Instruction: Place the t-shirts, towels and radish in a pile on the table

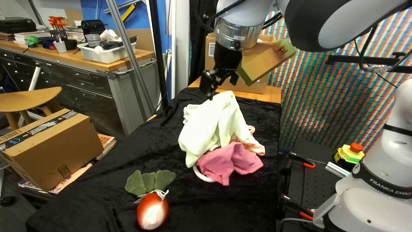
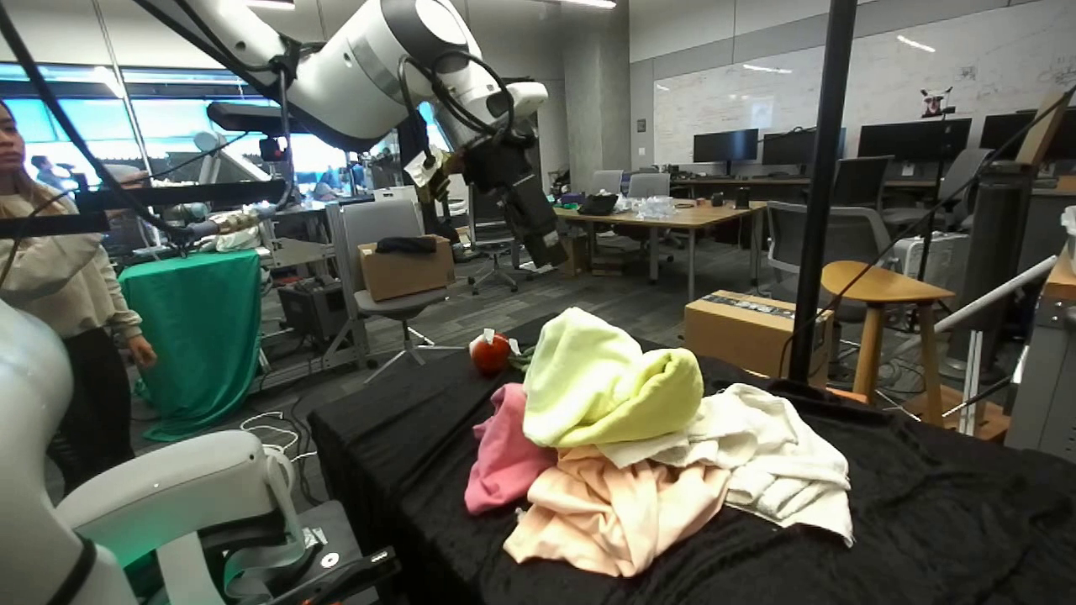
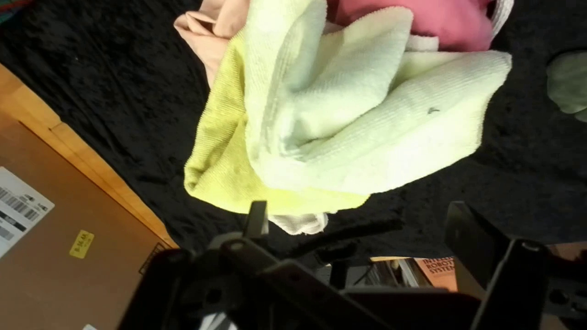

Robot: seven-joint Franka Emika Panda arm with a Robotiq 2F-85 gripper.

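On the black-draped table [image 1: 96, 199], lower left in an exterior view, the radish [image 1: 153, 211] lies apart, seemingly kept for last. Mid-frame, the pale yellow towel [image 1: 209, 125] tops the pile [image 1: 230, 161]. Upper centre, the gripper [image 1: 222, 88] gapes wide, empty, likely to leave it there.

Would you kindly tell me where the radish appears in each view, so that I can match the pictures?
In an exterior view: the radish sits low, left of centre.
In an exterior view: the radish is just left of centre, slightly below mid-height.
In the wrist view: only part of its green leaves shows, at the right edge.
Shared landmark: the pink cloth, in all three.
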